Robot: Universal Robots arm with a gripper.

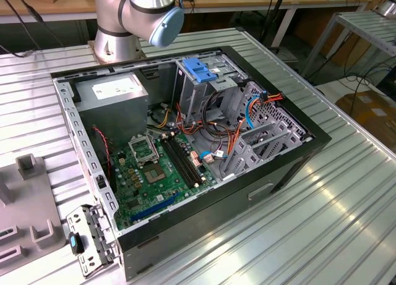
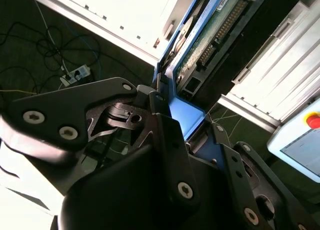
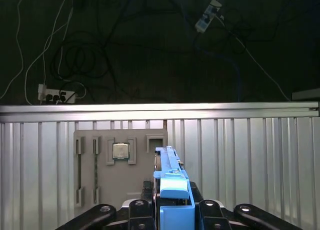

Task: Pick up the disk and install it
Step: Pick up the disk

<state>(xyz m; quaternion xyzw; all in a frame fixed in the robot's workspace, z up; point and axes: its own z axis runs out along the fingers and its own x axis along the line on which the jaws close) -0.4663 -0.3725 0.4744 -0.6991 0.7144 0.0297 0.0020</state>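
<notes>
Blue-railed disk (image 3: 174, 187) clamped edge-on between gripper (image 3: 173, 209) fingers in first wrist view; open computer case (image 1: 281, 174) centred in exterior view.

Lower end of disk (image 3: 173, 189) behind jaws

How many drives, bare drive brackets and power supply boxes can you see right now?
Silver metal hard drive with blue plastic side rails, held in the end effector: 1
Bare light-blue plastic bracket, in the black computer case: 1
Grey metal box with white label, in that case: 1
Total: 3
</notes>
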